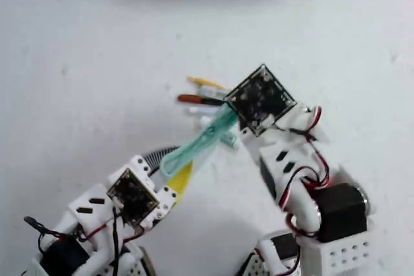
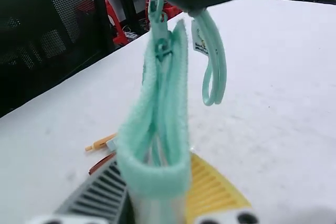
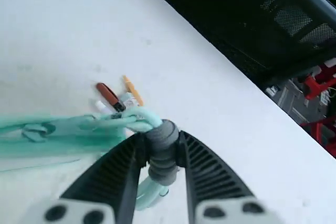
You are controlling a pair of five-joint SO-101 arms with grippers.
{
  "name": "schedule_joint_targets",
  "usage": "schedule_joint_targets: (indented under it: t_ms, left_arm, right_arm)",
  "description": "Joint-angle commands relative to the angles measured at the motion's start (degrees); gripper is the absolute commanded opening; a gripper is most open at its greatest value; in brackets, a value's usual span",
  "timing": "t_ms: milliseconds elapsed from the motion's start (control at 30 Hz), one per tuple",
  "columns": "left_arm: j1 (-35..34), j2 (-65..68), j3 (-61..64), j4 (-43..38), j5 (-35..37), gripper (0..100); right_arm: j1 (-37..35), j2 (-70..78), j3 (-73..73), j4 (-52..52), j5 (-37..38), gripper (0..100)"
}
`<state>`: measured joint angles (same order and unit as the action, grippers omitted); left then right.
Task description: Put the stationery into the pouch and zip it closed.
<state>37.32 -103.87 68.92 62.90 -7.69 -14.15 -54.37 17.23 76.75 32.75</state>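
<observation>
High view: your left hand [image 1: 169,167] clamps the near end of the pouch [image 1: 200,143], anchoring it so the zipper can run. Pens [image 1: 202,99] lie on the tabletop [image 1: 77,82] just beyond the pouch, not yet inside. Your right hand [image 1: 228,119] pinches the pull [image 3: 161,142] at the pouch's far end, stretching it taut.

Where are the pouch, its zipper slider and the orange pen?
pouch [image 2: 157,145]: left wrist view, fuzzy side wall.
zipper slider [image 2: 163,51]: left wrist view, slider body.
orange pen [image 1: 206,83]: high view, mid-barrel.
</observation>
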Motion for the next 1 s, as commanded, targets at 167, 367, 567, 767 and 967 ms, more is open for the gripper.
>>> schedule_joint_targets:
  t_ms: [167,367,567,767,967]
  left_arm:
    - [0.5,-0.7,-0.3,-0.6,0.7,2]
    - [0.5,-0.7,-0.2,-0.8,0.7,2]
    - [-1.0,-0.7,-0.5,-2.1,0.6,2]
    - [-12.4,-0.7,-0.5,-6.4,1.8,2]
    - [-23.5,-0.7,-0.6,-9.0,11.3,2]
  right_arm:
    - [6.5,0.2,-2.7,-3.8,1.1,1.7]
    - [2.6,-2.5,-3.1,0.2,-4.0,14.3]
    - [-9.2,-10.1,-3.2,8.7,-1.7,41.5]
    - [-12.4,-11.9,-4.6,10.8,-0.3,29.6]
    - [-6.6,3.4,-6.9,2.0,-0.6,28.0]
